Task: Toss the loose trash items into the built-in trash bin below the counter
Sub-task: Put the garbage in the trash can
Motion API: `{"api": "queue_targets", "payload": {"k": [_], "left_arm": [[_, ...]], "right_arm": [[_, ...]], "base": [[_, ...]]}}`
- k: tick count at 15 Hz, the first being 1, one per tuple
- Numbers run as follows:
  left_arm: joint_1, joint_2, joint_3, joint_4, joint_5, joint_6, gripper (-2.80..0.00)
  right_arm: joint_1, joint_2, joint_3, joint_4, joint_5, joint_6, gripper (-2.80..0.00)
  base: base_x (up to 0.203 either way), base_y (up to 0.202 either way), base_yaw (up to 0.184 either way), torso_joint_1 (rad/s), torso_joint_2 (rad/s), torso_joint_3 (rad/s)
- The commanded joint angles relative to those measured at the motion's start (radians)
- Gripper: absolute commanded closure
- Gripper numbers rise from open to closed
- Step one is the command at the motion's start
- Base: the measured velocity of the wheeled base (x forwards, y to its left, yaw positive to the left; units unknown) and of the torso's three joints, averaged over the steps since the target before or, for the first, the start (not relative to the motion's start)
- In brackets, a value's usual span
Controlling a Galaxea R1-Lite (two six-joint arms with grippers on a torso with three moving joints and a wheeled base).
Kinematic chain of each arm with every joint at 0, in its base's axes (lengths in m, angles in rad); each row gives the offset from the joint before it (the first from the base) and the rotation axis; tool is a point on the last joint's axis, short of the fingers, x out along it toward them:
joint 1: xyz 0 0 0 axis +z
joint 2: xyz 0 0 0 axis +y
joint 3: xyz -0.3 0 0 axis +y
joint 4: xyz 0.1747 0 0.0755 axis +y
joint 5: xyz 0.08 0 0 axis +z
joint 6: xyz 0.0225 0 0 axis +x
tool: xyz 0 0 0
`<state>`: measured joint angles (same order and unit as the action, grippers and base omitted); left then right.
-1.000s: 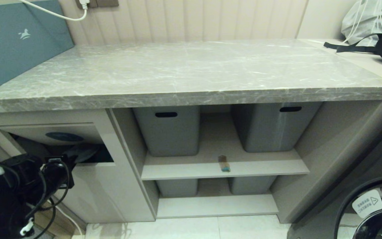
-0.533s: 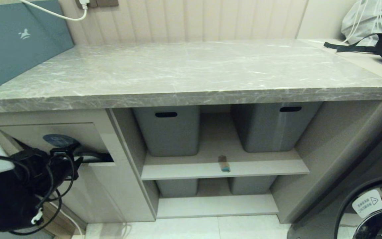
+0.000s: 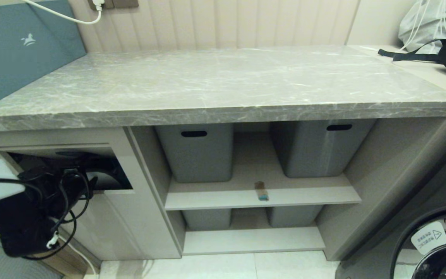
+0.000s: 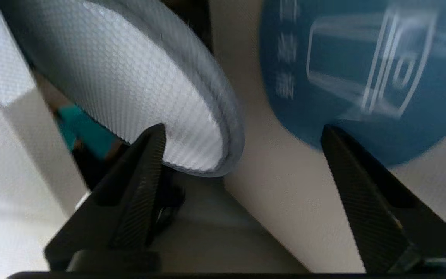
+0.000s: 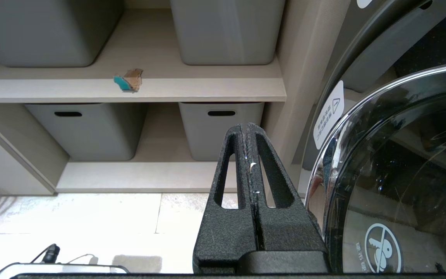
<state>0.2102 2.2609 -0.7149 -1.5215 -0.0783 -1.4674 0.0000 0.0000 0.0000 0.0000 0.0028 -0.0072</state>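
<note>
The built-in trash bin [image 3: 130, 224] sits under the left end of the counter [image 3: 223, 85]. My left gripper [image 3: 91, 179] reaches into its opening and pushes the flap [image 4: 362, 69] with the blue sticker inward. In the left wrist view the left gripper [image 4: 242, 130] is open. The grey slipper [image 4: 130, 77] hangs just past one fingertip [image 4: 151, 155], not clamped. The small brown strip with a teal end [image 3: 261, 191] lies on the upper shelf, also the brown strip [image 5: 128, 80] in the right wrist view. My right gripper [image 5: 248, 127] is shut and parked low beside the washing machine.
Grey tubs [image 3: 196, 151] [image 3: 319, 147] stand on the shelves right of the bin. A washing machine door [image 3: 436, 248] fills the lower right. A teal board [image 3: 14, 50] leans at the counter's left; bags [image 3: 439, 35] lie at its far right.
The left gripper's jaws have opened and let go of the slipper. The arm has pushed deeper into the opening, and the flap has swung further inward.
</note>
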Motion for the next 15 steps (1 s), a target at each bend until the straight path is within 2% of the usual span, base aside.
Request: {"api": "queue_targets", "payload": {"k": [1,3,7,12,15], "left_arm": [[0.000,0.008,-0.004,-0.009,0.006,-0.021,-2.80],[0.001,-0.007,0.004,-0.009,0.011,-0.055,-2.80],[-0.002,-0.025,-0.052,-0.009,0.019,-0.057,-2.80],[-0.009,-0.037,0.007,-0.009,0.062,-0.054,-2.80],[-0.004,0.021,-0.114,-0.008,0.062,-0.033,-2.80]], "right_arm": [[-0.001,0.000,0.000,0.000,0.000,0.000,0.00],[0.000,0.000,0.000,0.000,0.000,0.000,0.00],[0.000,0.000,0.000,0.000,0.000,-0.004,0.00],[0.000,0.000,0.000,0.000,0.000,-0.004,0.00],[0.000,0.000,0.000,0.000,0.000,-0.002,0.00]], "base": [[0.000,0.000,0.000,0.000,0.00,0.000],[0.000,0.000,0.000,0.000,0.00,0.000],[0.000,0.000,0.000,0.000,0.00,0.000],[0.000,0.000,0.000,0.000,0.00,0.000],[0.000,0.000,0.000,0.000,0.00,0.000]]}}
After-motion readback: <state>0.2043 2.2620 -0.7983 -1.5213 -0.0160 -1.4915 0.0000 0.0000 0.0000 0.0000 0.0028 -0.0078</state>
